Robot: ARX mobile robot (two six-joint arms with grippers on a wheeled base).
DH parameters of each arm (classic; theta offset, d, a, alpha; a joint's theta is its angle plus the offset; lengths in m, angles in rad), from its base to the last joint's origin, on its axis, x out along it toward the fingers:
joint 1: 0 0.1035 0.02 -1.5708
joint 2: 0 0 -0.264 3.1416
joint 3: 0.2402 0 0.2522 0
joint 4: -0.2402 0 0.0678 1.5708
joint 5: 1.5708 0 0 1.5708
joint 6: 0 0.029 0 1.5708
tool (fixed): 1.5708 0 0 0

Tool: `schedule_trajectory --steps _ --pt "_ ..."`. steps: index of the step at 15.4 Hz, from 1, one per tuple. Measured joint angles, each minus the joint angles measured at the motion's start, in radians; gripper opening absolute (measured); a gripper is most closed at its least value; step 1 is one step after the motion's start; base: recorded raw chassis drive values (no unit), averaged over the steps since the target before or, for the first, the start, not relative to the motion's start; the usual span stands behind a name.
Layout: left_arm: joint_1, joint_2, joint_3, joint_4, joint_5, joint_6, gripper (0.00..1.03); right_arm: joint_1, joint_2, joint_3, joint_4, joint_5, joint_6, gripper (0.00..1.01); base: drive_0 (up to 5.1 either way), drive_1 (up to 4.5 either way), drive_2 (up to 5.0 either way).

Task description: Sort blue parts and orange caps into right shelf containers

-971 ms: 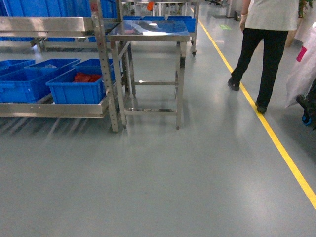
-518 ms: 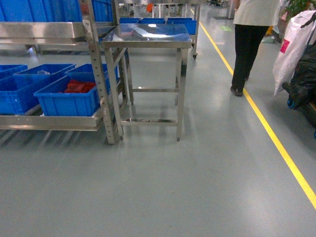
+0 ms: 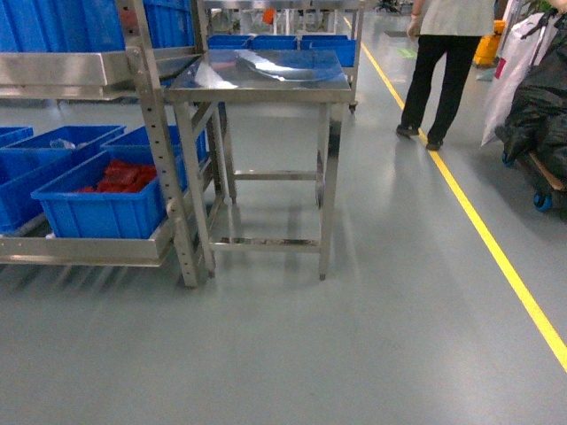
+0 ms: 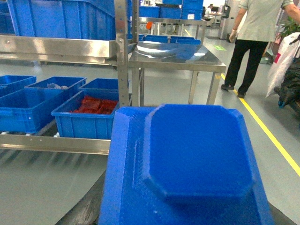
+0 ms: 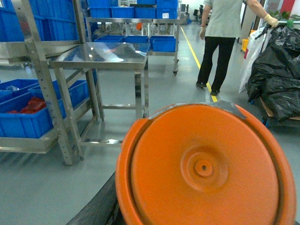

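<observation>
My left tool does not show its tips in the left wrist view; a bright-blue plastic block with a raised octagonal knob point(image 4: 197, 154) fills the near frame, so I judge I am carrying it, though I cannot tell how the tool stands on it. Likewise the right wrist view is filled by a round orange plastic cap with a flat dimpled top point(image 5: 204, 166), and the right tool's state is hidden too. Neither tool shows in the head view. Both pieces appear to be in hand and none is delivered yet, so I judge the sorting is at the carrying stage, with the placing left. Ahead on the left stands a shiny stainless-steel rack point(image 3: 151, 133) holding big bright-blue plastic bins point(image 3: 102, 212); the nearest one contains red pieces point(image 3: 120, 174). Just right of the rack is a bare steel desk point(image 3: 266, 75) with thin legs. The floor point(image 3: 354, 336) is smooth grey with a yellow line point(image 3: 496, 257) running far along the right, where a person in dark trousers point(image 3: 438, 62) walks beside black bags point(image 3: 540, 97).
</observation>
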Motion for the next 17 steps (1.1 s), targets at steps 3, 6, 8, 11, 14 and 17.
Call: schedule_trajectory --steps 3,6,8,11,14,17 --pt "0.0 0.0 0.0 -0.005 -0.002 0.0 0.42 0.0 0.0 0.0 0.002 0.0 0.0 0.44 0.0 4.36 -4.3" --pt "0.0 0.0 0.0 0.0 -0.001 0.0 0.42 0.0 0.0 0.0 0.007 0.0 0.0 0.44 0.0 4.33 -4.3" --pt "0.0 0.0 0.0 0.002 0.001 0.0 0.42 0.0 0.0 0.0 0.004 0.0 0.0 0.44 0.0 4.32 -4.3" --pt "0.0 0.0 0.0 -0.001 0.001 0.0 0.42 0.0 0.0 0.0 0.003 0.0 0.0 0.44 0.1 4.38 -4.3" --pt "0.0 0.0 0.0 0.0 0.001 0.0 0.42 0.0 0.0 0.0 0.003 0.0 0.0 0.44 0.0 4.3 -4.3" --pt "0.0 0.0 0.0 0.0 0.0 0.0 0.42 0.0 0.0 0.0 0.004 0.0 0.0 0.44 -0.1 4.24 -4.4"
